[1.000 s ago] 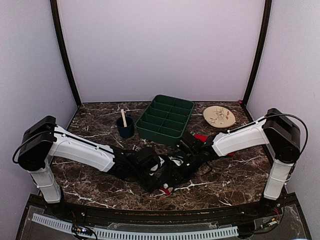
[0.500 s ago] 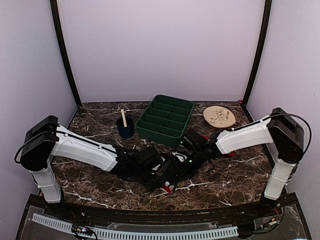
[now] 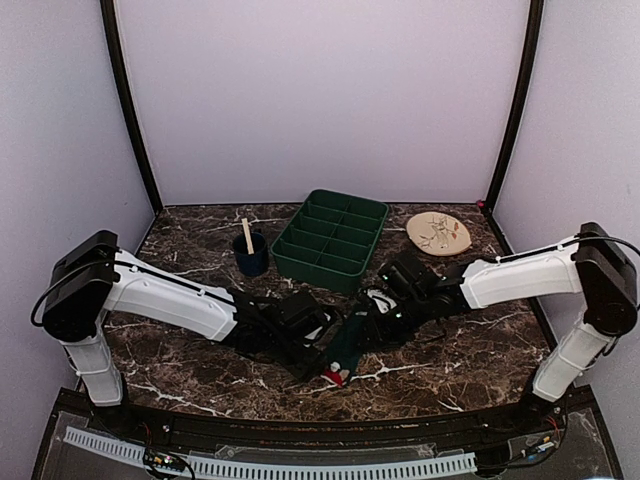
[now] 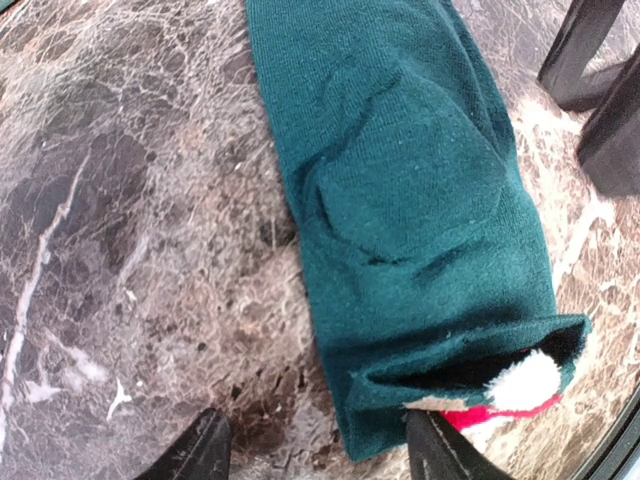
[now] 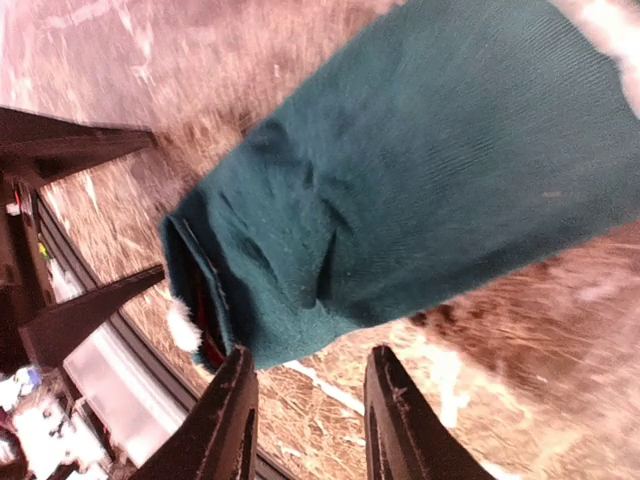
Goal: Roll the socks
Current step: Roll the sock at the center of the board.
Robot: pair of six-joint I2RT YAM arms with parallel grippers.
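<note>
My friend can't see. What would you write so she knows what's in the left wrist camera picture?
A teal sock lies flat on a marble table, with a red and white decoration at its open end. The left tool stands open at that end, holding nothing.

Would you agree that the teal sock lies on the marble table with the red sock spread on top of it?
Not quite: the teal sock lies on the marble table, but the red sock is not on top. The left wrist view shows only a red and white decoration at the teal sock's opening.
</note>
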